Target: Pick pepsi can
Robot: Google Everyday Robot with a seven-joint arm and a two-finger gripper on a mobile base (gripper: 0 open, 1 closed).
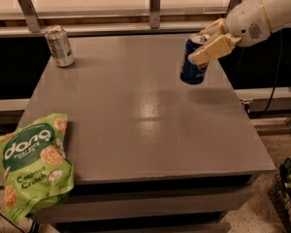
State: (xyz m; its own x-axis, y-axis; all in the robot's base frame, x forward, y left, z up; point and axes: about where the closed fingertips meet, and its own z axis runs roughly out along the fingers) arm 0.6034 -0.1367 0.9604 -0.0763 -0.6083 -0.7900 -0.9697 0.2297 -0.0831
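Grey tabletop fills most of the view, and the table (145,125) is my landmark for everything else. Above its far right corner hangs the pepsi can (190,72), dark blue with a silver top, tilted so that its top leans to the right and its base points down at the table. The base looks clear of the surface, and a soft shadow lies on the table just below and to the right of it. My gripper (201,45) is clamped on the upper part of the can. One tan finger (214,47) crosses the front of it near the rim, and the other shows behind the top. My white arm (259,13) reaches in from beyond the table's right edge, over that same corner.

At the table's far left corner a silver can (59,46) stands upright, well apart from the pepsi can. On the near left corner lies a green bag of snacks (34,171), flat, with its lower end hanging over the table's front edge. Behind the table's far edge runs a pale ledge (111,29) with metal posts (155,6) rising from it. Off the table's right side a dark cable (277,81) hangs down, and speckled floor (262,212) shows beside the near right corner.
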